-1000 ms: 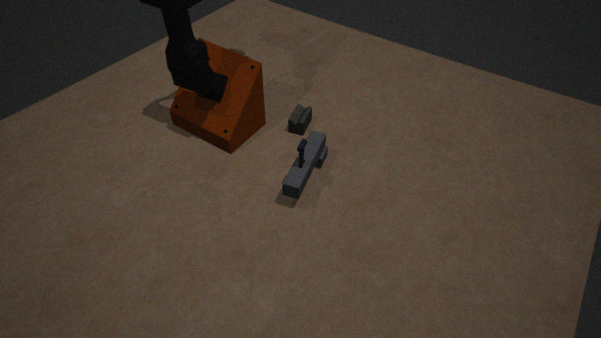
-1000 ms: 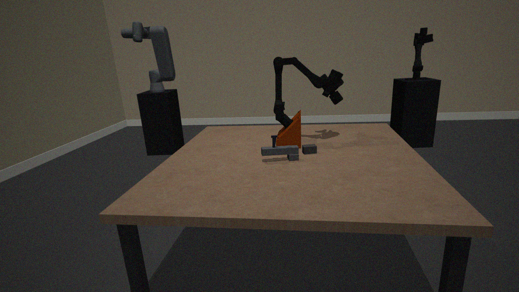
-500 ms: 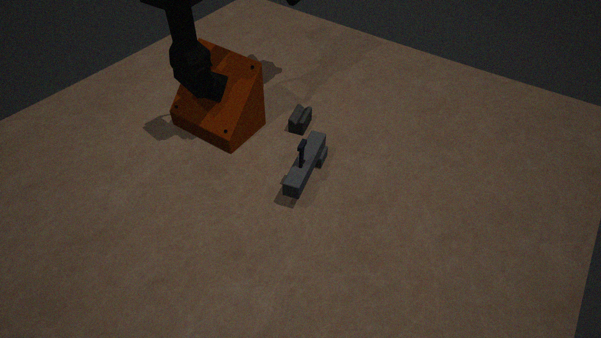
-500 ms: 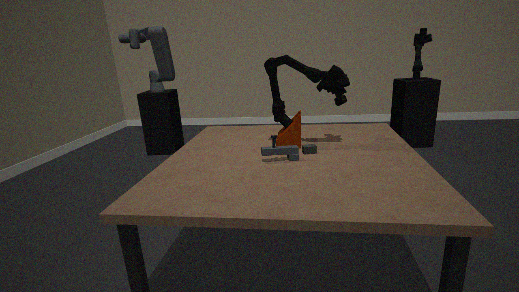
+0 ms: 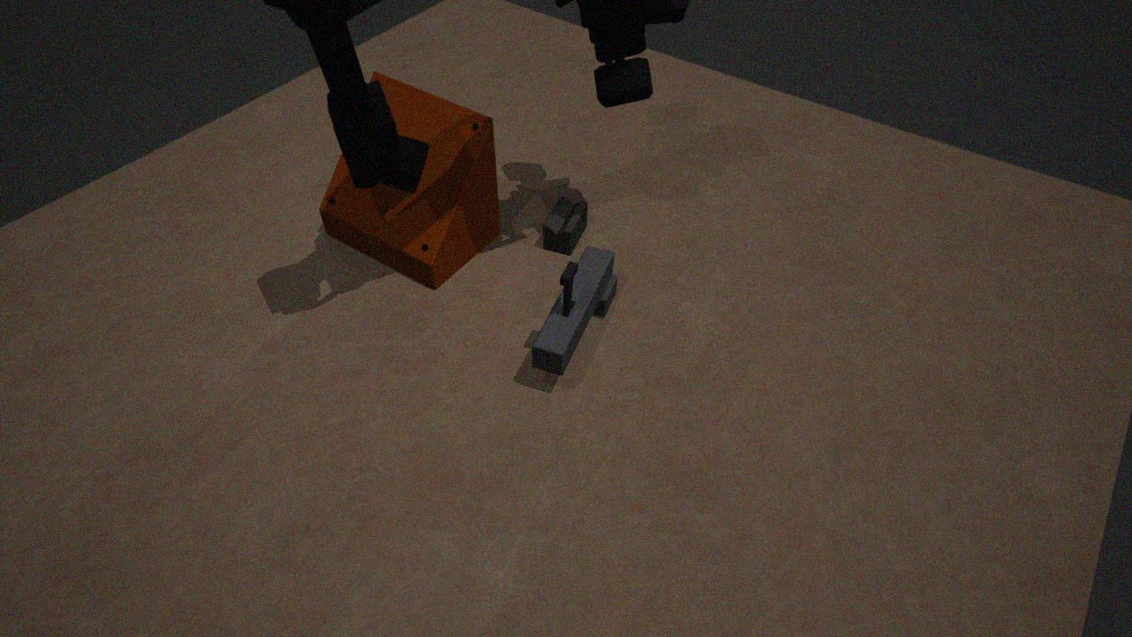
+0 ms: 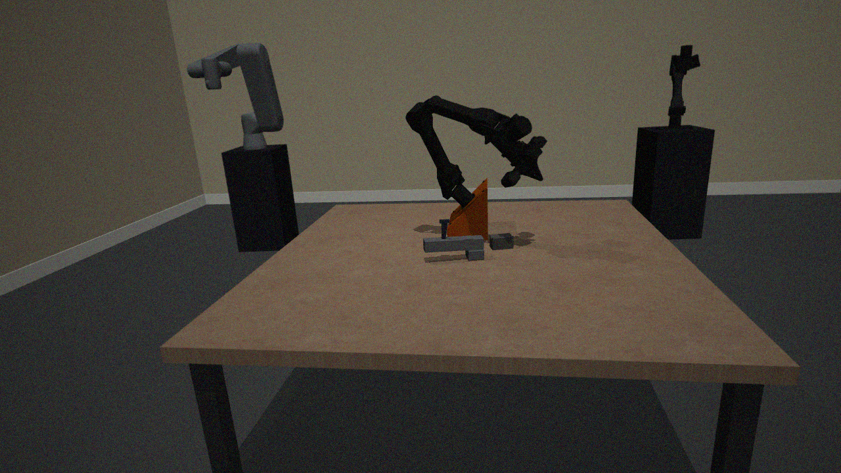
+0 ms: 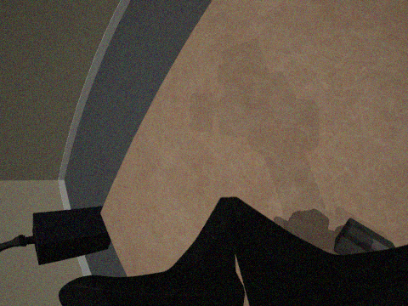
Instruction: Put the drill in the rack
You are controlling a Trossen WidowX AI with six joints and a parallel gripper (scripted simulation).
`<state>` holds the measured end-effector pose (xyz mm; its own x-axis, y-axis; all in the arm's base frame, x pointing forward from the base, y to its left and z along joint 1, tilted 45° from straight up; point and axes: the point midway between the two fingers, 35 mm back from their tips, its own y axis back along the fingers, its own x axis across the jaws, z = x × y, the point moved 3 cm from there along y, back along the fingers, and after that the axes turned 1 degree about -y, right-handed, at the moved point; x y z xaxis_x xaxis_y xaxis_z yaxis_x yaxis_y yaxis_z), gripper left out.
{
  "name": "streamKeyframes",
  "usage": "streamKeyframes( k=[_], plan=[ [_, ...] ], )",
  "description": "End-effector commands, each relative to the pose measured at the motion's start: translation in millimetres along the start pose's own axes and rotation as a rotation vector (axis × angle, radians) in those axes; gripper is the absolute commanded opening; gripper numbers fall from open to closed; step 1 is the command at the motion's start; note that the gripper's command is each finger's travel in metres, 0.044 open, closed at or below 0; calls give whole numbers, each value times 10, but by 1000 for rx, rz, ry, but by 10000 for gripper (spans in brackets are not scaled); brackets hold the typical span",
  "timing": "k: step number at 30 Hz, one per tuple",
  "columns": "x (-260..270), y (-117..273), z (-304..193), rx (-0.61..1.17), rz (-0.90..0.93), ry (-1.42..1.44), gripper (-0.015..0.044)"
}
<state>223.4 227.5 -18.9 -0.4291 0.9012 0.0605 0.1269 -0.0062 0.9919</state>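
A long grey bar (image 5: 568, 320) (image 6: 453, 244) lies level above the table, with a small grey block (image 5: 607, 295) (image 6: 475, 255) under one end. A thin dark T-shaped piece (image 5: 568, 288) (image 6: 444, 228) stands upright on the bar. I cannot tell which of these parts is the drill and which is the key. A dark grooved block (image 5: 563, 227) (image 6: 501, 242) (image 7: 361, 240), which looks like the rack, sits just beyond the bar's supported end. My gripper (image 6: 539, 177) (image 7: 228, 204) is shut with nothing visible between the fingers. It is high above the table, away from the bar and the T-shaped piece.
My arm stands on an orange wedge-shaped base (image 5: 475, 189) (image 6: 479, 214), close beside the grooved block. The wooden table (image 5: 712, 475) (image 6: 447, 305) bears everything. Beyond its edges, a grey robot arm (image 6: 261, 88) and a black one (image 6: 677, 88) stand on dark pedestals.
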Motion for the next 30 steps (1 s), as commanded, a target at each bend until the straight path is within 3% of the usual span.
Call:
streamKeyframes(
  k=[1,14,30],
  plan=[
    [-545,288,88,-17,-167,-96,0],
    [-2320,1373,-456,147,-734,-367,0],
    [-2490,1363,-545,162,-762,-377,0]
  ],
)
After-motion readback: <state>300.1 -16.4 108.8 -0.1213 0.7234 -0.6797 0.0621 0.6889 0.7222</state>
